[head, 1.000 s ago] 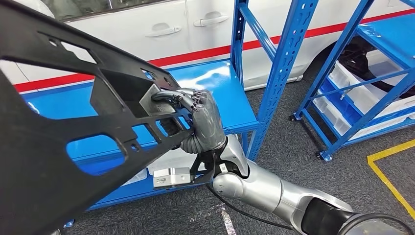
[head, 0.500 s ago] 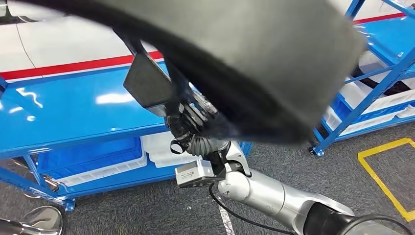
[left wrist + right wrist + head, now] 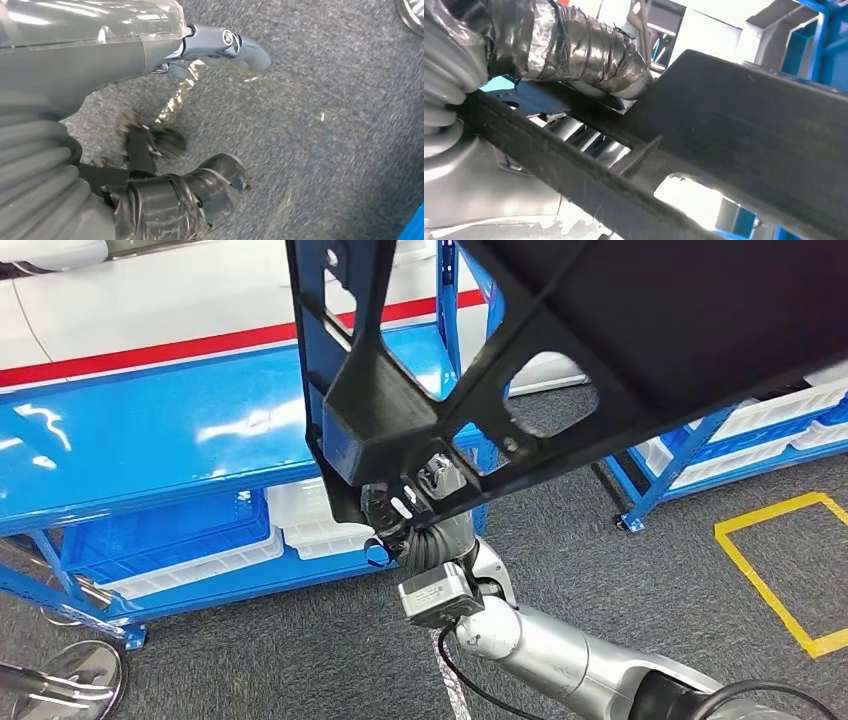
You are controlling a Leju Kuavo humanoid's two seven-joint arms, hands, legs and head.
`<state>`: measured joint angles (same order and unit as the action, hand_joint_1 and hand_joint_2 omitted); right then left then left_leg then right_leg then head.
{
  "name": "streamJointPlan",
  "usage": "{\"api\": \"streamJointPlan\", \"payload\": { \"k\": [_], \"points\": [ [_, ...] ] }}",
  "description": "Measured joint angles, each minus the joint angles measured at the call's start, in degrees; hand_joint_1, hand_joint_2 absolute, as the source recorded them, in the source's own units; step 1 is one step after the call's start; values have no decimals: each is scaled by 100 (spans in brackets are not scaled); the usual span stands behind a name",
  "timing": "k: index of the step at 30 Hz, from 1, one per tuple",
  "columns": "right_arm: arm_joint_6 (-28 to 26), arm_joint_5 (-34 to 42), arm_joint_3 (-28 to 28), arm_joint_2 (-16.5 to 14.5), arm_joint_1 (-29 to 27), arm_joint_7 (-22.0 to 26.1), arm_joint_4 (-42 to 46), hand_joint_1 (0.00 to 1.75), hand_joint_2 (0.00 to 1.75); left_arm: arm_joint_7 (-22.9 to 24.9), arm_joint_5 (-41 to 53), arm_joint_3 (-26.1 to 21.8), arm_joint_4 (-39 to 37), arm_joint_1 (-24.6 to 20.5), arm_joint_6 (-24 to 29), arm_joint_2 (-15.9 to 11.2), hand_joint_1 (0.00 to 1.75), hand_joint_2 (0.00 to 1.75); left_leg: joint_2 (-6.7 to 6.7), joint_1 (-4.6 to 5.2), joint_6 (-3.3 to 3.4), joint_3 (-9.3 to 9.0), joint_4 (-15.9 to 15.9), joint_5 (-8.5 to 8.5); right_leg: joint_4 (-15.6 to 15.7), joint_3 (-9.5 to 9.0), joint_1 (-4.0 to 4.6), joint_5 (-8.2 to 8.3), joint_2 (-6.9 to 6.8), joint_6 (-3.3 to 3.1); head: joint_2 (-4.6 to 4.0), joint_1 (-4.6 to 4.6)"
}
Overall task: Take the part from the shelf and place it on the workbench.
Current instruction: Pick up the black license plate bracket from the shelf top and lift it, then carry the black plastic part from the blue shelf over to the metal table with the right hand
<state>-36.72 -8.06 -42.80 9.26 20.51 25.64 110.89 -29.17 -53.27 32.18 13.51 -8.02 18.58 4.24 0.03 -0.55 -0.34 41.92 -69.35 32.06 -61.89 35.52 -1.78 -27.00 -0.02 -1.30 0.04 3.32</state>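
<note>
The big black part [image 3: 640, 330] is up in the air. It fills the top and the upper right of the head view, close to the camera. It has ribs and holes, and a boxy black block near the middle of the picture. It is not resting on the shelf.

The right hand [image 3: 405, 515] is just under that block, in the middle of the head view. Its dark fingers [image 3: 385, 508] are curled around the lower edge of the part, so this hand is holding the part. The shiny silver right arm [image 3: 540, 645] comes up to it from the bottom right of the picture. A small grey box [image 3: 437, 597] sits on the wrist.

In the right wrist view the part [image 3: 734, 130] runs as a thick black bar across the picture, from the upper left to the lower right. The thumb [image 3: 574, 45], wrapped in shiny tape, presses on it near the top left.

The left hand [image 3: 190, 115] hangs over the grey carpet [image 3: 340, 125] in the left wrist view. Nothing is in it. The grey fingers [image 3: 227, 45] and the dark taped thumb [image 3: 200, 192] are apart, so the hand is open.

Behind the part, on the left of the head view, is the blue shelf [image 3: 150, 440] with a glossy top. White bins [image 3: 310, 520] sit on its lower level. A white car [image 3: 150, 310] with a red stripe stands behind it at the top left. Yellow tape [image 3: 770, 580] marks the carpet at the lower right.
</note>
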Motion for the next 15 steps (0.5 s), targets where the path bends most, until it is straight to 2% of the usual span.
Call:
{"api": "streamJointPlan", "payload": {
  "k": [1, 2, 3, 4, 5, 6, 7, 8, 9, 10, 11, 12, 13, 15],
  "points": [
    [19, 41, 0, -17, -16, 23, 3, 175, 175, -1, 8, 5, 0, -7, 1, 0, 0, 175, 0, 0, -3, 44, -344, 219, 0, 86, 13, 66, -2, -12, 0, 0],
    [30, 67, 0, -28, -30, 34, 5, 175, 175, -4, 12, 11, 0, -12, 2, 0, 0, 175, -1, 1, 6, 34, -591, 301, -1, 173, 30, 129, -3, -19, 0, 1],
    [35, 81, 0, -33, -46, 37, 5, 175, 175, -7, 13, 18, 0, -14, 4, 0, 0, 175, -2, 7, 30, -57, -683, 247, -3, 256, 48, 192, -4, -23, 0, 1],
    [44, 88, 0, -36, -62, 37, 5, 175, 175, -9, 13, 24, 0, -14, 7, 0, 0, 175, -3, 20, 67, -235, -597, 98, -4, 330, 64, 252, -4, -25, 0, 1],
    [63, 99, 0, -38, -74, 37, 5, 175, 175, -12, 13, 29, 0, -16, 9, 0, 0, 175, -5, 47, 124, -512, -331, -63, -3, 392, 78, 311, -3, -24, 0, 1],
    [90, 121, 0, -45, -81, 37, 5, 175, 175, -11, 10, 33, 0, -25, 13, -3, 0, 175, -4, 82, 195, -838, 73, -121, 1, 435, 87, 367, -4, -17, 0, 3],
    [126, 155, 0, -55, -83, 39, 5, 175, 175, -9, 8, 37, 0, -36, 22, -6, 0, 175, 3, 117, 251, -1146, 516, -100, 11, 459, 90, 419, -21, -4, 0, 5],
    [168, 209, 0, -67, -82, 50, 4, 175, 175, -6, 6, 41, 0, -52, 45, -9, 0, 175, 6, 146, 295, -1365, 867, -33, 35, 464, 80, 469, -41, 20, 0, 6],
    [215, 285, 0, -80, -81, 74, 4, 175, 175, -4, 7, 50, 1, -69, 83, -11, 0, 175, 6, 167, 325, -1474, 1093, 38, 74, 459, 61, 519, -65, 57, 0, 6],
    [269, 379, 0, -90, -80, 108, 3, 175, 175, -1, -3, 64, 1, -77, 132, -9, 0, 175, -6, 180, 342, -1497, 1204, 22, 127, 443, 42, 578, -93, 98, 0, 5],
    [334, 492, 1, -97, -78, 151, -1, 175, 175, 8, -36, 79, 2, -76, 186, 4, 0, 175, -29, 171, 354, -1487, 1271, -65, 174, 435, 34, 631, -102, 141, 0, 5],
    [399, 599, 2, -101, -76, 195, -10, 175, 175, 22, -96, 91, 2, -68, 240, 19, 0, 175, -52, 163, 362, -1490, 1357, -168, 180, 445, 38, 626, -96, 176, -1, 5],
    [462, 690, 3, -105, -69, 232, -21, 175, 175, 44, -177, 97, 2, -56, 286, 32, 0, 175, -72, 146, 372, -1475, 1436, -283, 81, 492, 52, 521, -78, 199, -1, 9],
    [549, 790, 4, -112, -55, 291, -53, 175, 175, 79, -311, 98, 2, -32, 328, 47, 0, 175, -101, 126, 369, -1381, 1494, -454, -461, 685, 65, 61, -31, 224, -1, 12]
  ]
}}
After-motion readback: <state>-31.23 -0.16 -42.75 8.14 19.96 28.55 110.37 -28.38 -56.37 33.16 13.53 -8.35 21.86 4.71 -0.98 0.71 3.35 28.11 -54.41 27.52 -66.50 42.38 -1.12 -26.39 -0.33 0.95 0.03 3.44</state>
